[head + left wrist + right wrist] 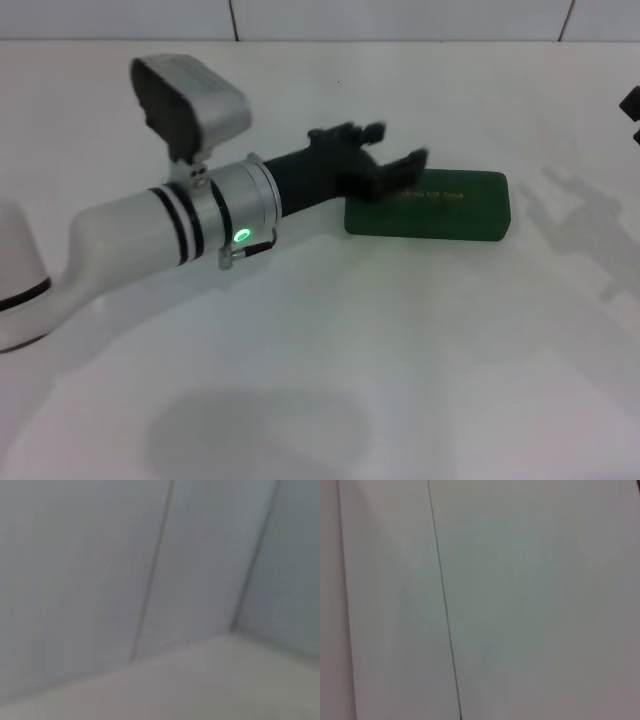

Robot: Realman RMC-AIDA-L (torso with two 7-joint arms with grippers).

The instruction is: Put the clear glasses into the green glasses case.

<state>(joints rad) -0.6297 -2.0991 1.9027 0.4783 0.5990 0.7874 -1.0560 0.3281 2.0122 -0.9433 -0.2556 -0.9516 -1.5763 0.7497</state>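
— Surface and arms?
— White table (420,360), tiled wall (100,555) behind it. The left arm (160,235) reaches across from the left. Of the right arm, only a dark piece (631,103) shows at the right edge; its fingers cannot be judged.

— The case?
— The green glasses case (440,212) lies flat right of centre, lid closed, gold lettering up.

— Left gripper?
— The left gripper (392,152) hovers at the case's left end, fingers spread apart, holding nothing.

— The glasses?
— Not discernible in any view.
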